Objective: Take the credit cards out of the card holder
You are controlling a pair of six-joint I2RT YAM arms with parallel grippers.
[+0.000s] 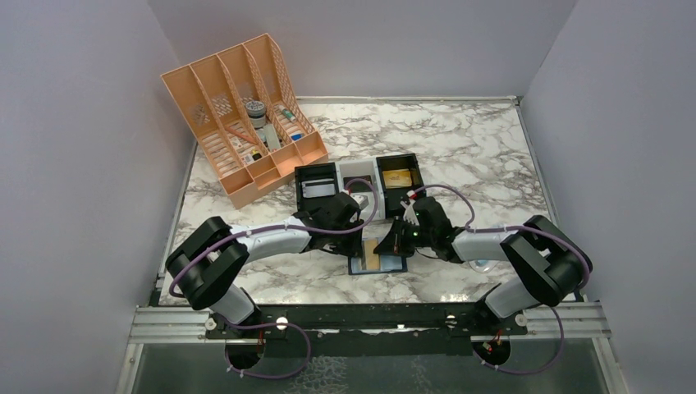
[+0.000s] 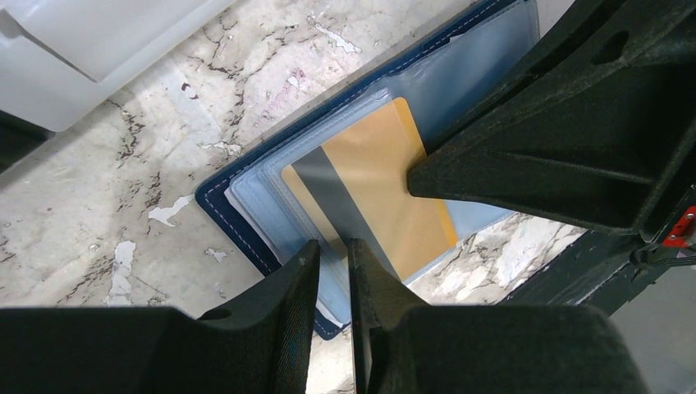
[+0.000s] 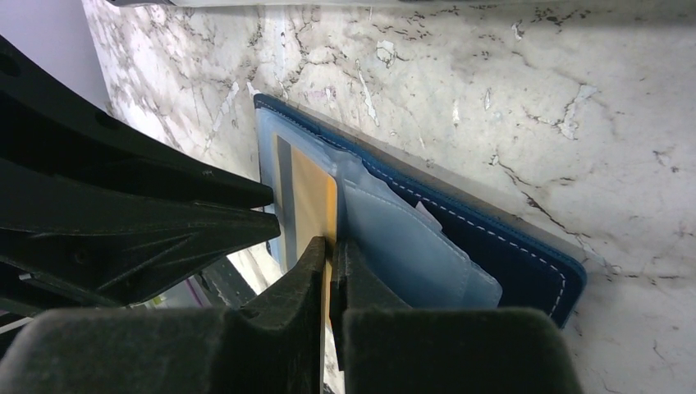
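Mid-pull on this one. The card holder (image 3: 509, 246) lies open and flat on the marble table (image 1: 460, 148). A gold credit card (image 2: 377, 189) with a black stripe lies among the holder's clear sleeves, partly tucked under one of them.

The right gripper (image 3: 330, 250) has its jaws squeezed tight on the card's exposed edge, right at the holder's middle fold. So the grab is made, but the card isn't out yet, and most of it lies over the holder.

The left gripper (image 2: 334, 263) sits at the holder's opposite edge with its jaws nearly together, just a slim gap over the sleeve border. From the left wrist view I honestly can't tell if it's pinching the sleeves or just hovering there to pin the holder down.

Beyond the holder, on its far side, a black tray (image 1: 400, 158) has a tan card (image 1: 398, 177) lying in it. I'd read that as one card already taken out.

So my guess is roughly halfway or a bit past. What's left is to slide this gold one clear of the sleeve, drop it off, then go through the remaining sleeves
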